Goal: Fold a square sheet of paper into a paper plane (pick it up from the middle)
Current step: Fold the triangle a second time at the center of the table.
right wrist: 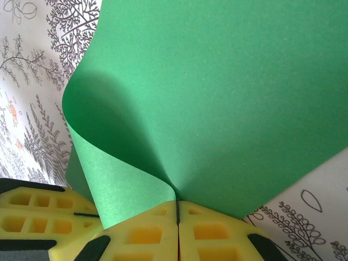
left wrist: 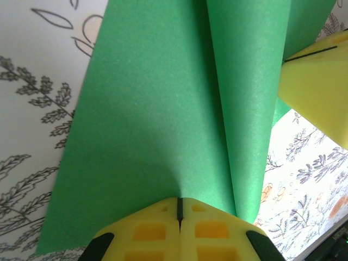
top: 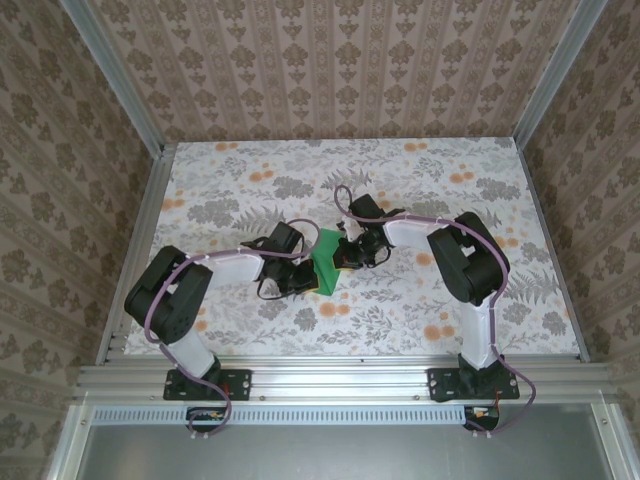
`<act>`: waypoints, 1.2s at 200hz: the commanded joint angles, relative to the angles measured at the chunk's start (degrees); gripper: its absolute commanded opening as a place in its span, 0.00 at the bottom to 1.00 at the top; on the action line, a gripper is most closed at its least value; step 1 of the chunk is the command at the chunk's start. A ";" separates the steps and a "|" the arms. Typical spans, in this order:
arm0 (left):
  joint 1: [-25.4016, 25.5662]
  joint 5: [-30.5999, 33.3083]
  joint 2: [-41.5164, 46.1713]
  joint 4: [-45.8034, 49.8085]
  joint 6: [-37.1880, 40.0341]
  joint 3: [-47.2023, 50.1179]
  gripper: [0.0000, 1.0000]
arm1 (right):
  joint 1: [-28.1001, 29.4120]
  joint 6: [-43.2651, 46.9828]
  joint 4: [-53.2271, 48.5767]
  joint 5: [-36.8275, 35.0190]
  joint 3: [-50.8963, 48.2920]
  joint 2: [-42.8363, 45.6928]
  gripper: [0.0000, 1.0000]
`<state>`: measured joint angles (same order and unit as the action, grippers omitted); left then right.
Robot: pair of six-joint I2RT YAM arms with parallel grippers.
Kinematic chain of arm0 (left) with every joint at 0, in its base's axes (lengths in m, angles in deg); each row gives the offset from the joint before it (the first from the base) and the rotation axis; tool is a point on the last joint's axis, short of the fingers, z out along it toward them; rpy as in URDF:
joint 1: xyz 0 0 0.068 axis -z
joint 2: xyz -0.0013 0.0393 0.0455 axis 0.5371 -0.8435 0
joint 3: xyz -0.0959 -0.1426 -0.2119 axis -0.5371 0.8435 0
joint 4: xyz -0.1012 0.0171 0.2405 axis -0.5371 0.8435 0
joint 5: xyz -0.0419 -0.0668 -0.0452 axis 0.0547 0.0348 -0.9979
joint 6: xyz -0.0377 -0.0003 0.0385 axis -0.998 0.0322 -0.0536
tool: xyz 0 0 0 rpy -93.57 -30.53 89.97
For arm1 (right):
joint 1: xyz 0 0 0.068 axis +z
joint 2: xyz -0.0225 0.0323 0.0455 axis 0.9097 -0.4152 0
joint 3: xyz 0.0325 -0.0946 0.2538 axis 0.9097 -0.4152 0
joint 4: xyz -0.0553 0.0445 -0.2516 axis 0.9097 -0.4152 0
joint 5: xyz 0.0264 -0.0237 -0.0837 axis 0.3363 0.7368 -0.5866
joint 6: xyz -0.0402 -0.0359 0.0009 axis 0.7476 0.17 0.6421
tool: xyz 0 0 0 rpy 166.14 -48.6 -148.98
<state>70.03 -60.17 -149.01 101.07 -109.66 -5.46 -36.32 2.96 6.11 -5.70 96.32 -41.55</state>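
Square sheet of paper (top: 326, 262): bright green, held mid-counter between both tools, curled over in soft fold, no sharp crease yet. Left tool (left wrist: 179, 209) clenched on one edge, right tool (right wrist: 178, 209) clenched on opposite edge, likely bringing halves together for centre crease. Counter (top: 420, 180) floral-print; wallpapered walls (top: 330, 60), aluminium frame (top: 340, 378).

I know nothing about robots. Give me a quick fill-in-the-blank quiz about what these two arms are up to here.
The paper both arms hold is ___ in colour. Open or shut, the left tool is ___ on the paper. The right tool has fingers coloured ___.
Missing words: green; shut; yellow.
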 commanded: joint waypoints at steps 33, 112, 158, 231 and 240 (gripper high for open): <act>0.38 -5.56 6.03 -9.73 -2.92 1.27 0.03 | 0.21 1.90 -4.30 -3.89 0.80 -2.27 0.08; 1.95 -7.70 -0.09 -14.42 -5.30 1.34 0.03 | 0.21 1.51 -4.14 -3.68 0.69 -2.61 0.08; 2.28 -6.83 -1.90 -13.77 -4.96 1.59 0.02 | 0.25 1.37 -4.05 -3.56 0.65 -2.57 0.09; 2.98 -7.21 -4.53 -15.32 -5.39 1.96 0.02 | 0.30 1.21 -4.14 -3.56 0.59 -2.63 0.09; 2.98 -7.24 -4.56 -15.39 -5.34 1.95 0.02 | 0.34 1.36 -4.23 -3.63 0.60 -2.62 0.09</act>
<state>72.61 -66.68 -152.45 86.75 -114.45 -4.17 -36.28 3.99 5.08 -6.05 96.96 -41.88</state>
